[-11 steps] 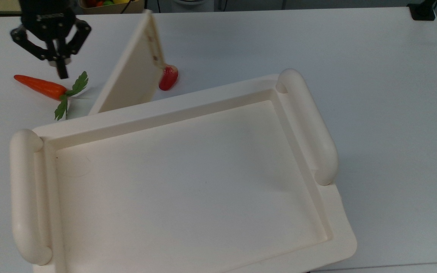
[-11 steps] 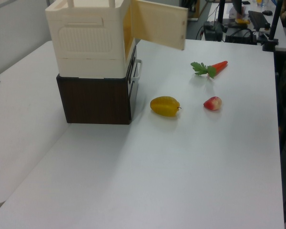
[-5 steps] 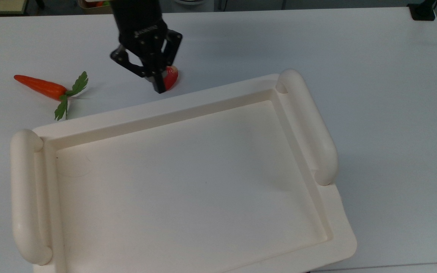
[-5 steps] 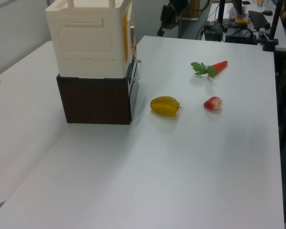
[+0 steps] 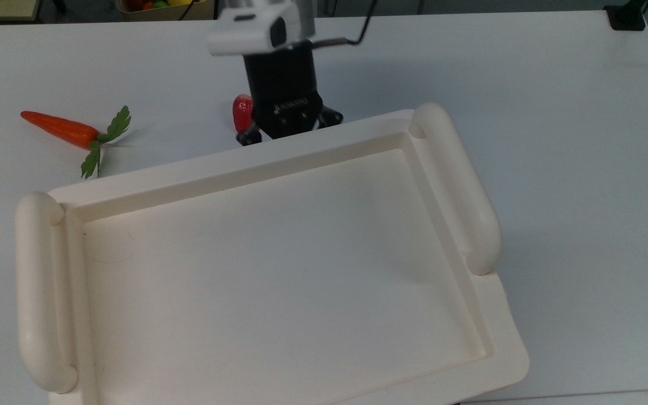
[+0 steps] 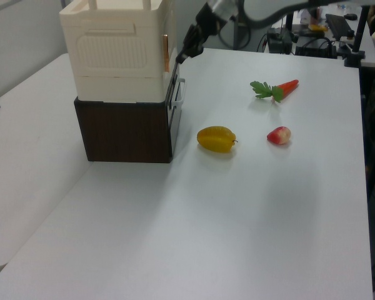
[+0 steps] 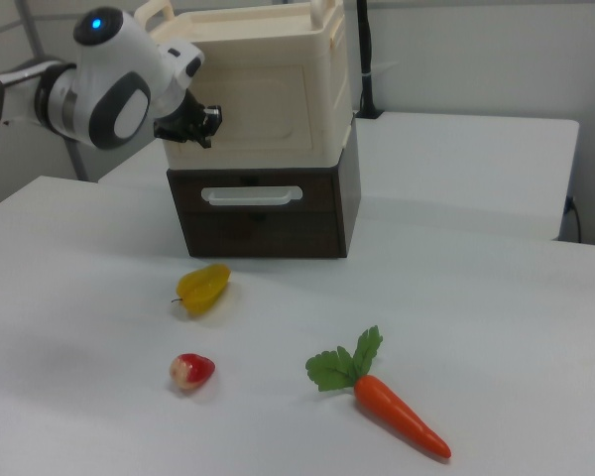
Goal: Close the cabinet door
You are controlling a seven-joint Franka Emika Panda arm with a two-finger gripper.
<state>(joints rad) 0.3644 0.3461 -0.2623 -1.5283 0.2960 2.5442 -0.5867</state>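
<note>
The cream cabinet [image 6: 115,53] sits on a dark brown drawer unit [image 6: 125,128]; its tray-like top [image 5: 279,264] has two rounded side rails. The cabinet door [image 7: 278,99] lies flat against the cabinet front, edge-on in the left view with its copper knob [image 6: 165,45] showing. My gripper [image 6: 180,57] is shut with nothing in it and tapers to one tip touching the door face near the knob. It rests at the right view's left part of the door [image 7: 206,127]. From above, the gripper [image 5: 287,121] has its tips hidden under the cabinet's front rim.
An orange carrot [image 6: 281,89] with green leaves, a red fruit [image 6: 279,135] and a yellow fruit [image 6: 216,139] lie on the white table in front of the cabinet. The drawer's white handle [image 7: 251,195] is below the door. My white arm [image 7: 119,94] reaches in from the right view's left.
The door swung from wide open to flat against the cabinet. My gripper moved from near the carrot across to the cabinet front, following the door.
</note>
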